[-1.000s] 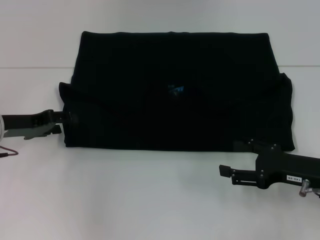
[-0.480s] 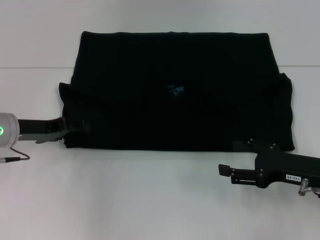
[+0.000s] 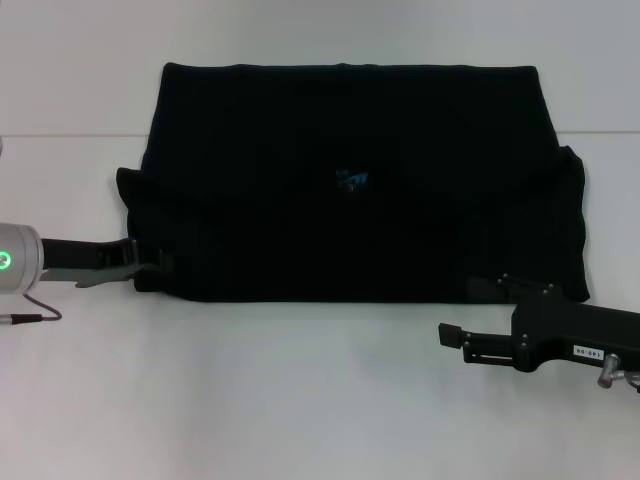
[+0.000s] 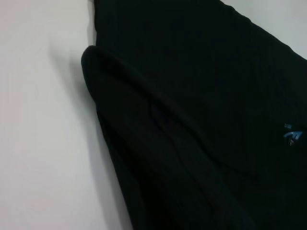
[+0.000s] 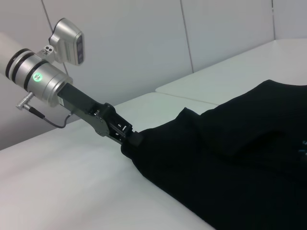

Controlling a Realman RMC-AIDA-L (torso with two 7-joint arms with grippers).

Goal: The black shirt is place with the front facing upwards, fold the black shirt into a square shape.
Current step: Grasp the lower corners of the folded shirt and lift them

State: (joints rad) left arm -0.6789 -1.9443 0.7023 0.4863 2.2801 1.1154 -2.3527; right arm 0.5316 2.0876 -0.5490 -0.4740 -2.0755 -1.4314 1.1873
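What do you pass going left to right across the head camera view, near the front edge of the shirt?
Left gripper at the shirt's left corner → black shirt with its small blue neck label → right gripper, just off the shirt's front right corner.

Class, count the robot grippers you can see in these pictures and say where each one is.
2. The left gripper is at the black shirt's near left corner. The right gripper is above the table just off the shirt's near right corner.
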